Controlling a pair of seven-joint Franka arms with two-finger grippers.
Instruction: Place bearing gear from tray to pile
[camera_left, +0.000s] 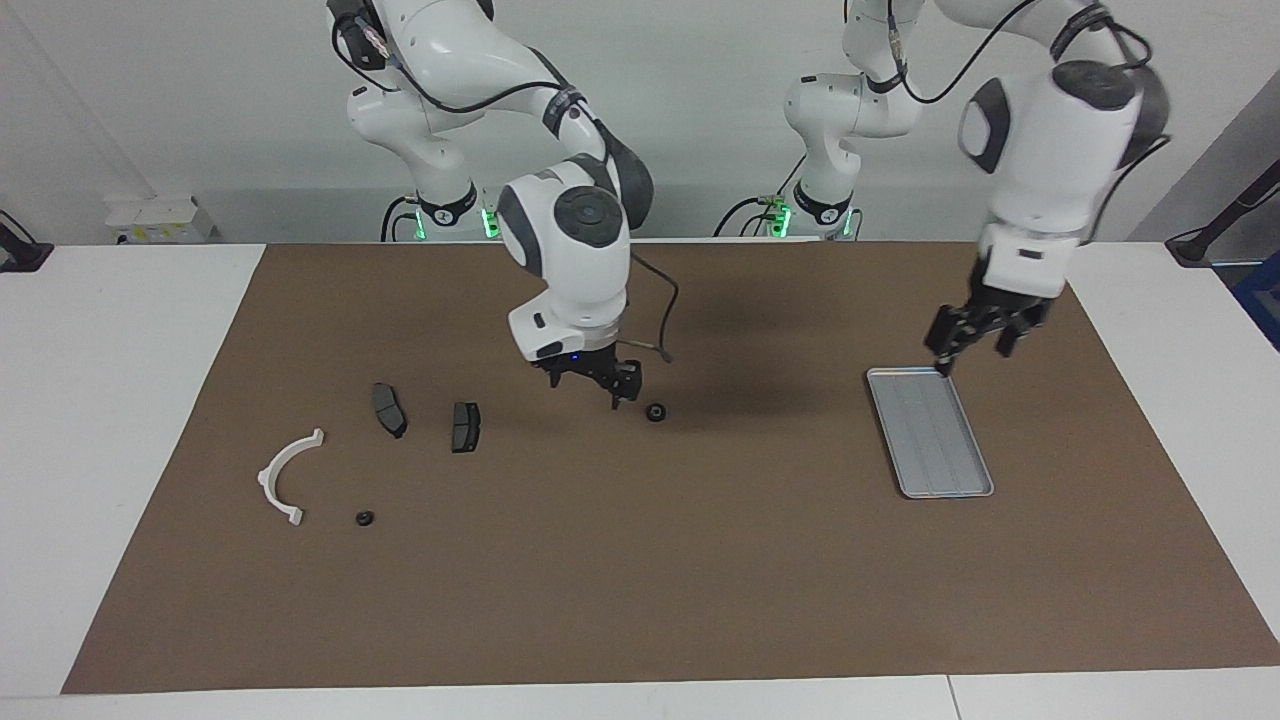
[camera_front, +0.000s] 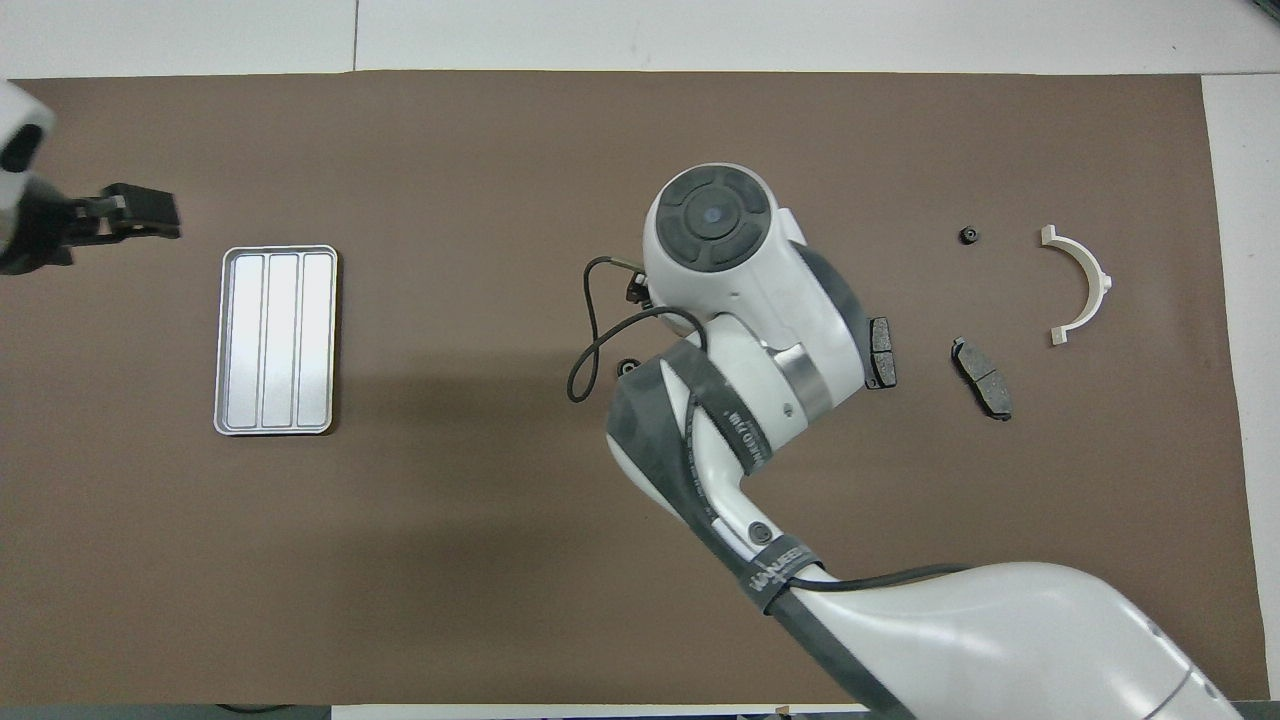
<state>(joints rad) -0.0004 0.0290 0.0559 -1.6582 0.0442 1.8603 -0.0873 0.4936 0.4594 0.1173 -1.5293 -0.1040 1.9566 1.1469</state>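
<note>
A small black bearing gear (camera_left: 655, 412) lies on the brown mat near its middle, partly covered by the right arm in the overhead view (camera_front: 627, 368). My right gripper (camera_left: 590, 391) hangs low over the mat just beside it, open, with nothing between its fingers. The silver ribbed tray (camera_left: 930, 432) (camera_front: 277, 340) lies toward the left arm's end and holds nothing. My left gripper (camera_left: 972, 352) (camera_front: 140, 212) is open and empty in the air beside the tray. The pile holds a white half-ring bracket (camera_left: 285, 473) (camera_front: 1083, 283), two dark brake pads (camera_left: 388, 409) (camera_left: 465, 426) and a second small black gear (camera_left: 365, 518) (camera_front: 967, 236).
The brown mat (camera_left: 640, 580) covers most of the white table. The right arm's wrist and forearm (camera_front: 740, 330) cover one brake pad's edge in the overhead view. Both arm bases stand at the robots' edge.
</note>
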